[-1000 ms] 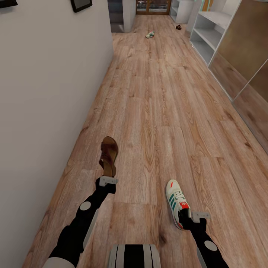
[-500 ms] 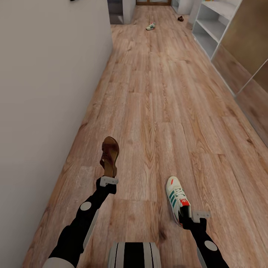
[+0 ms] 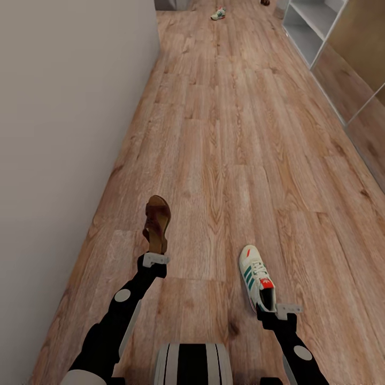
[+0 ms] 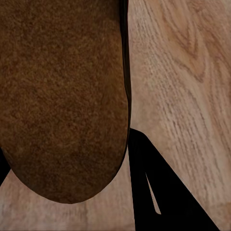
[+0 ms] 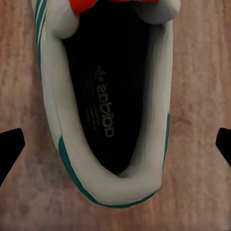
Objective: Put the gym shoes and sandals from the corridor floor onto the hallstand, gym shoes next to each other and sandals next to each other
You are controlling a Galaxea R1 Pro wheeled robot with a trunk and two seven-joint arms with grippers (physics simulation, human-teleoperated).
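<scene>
L claw [image 3: 155,255]: gripping heel of dark red-brown leather sandal [image 3: 157,222], toe fwd, above wood-plank corridor floor [image 3: 230,149]
R claw [image 3: 274,311]: not clamped; fingers wide either side of white green-striped gym shoe [image 3: 256,277]
Far end: 2nd sneaker [image 3: 217,14] on floor
Next: bring R claw over gym shoe, close on it

Head cam looks down corridor floor [image 3: 224,160]; wrist cams close-up.

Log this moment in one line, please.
left gripper: shut on sandal | right gripper: open, straddling gym shoe heel
</scene>
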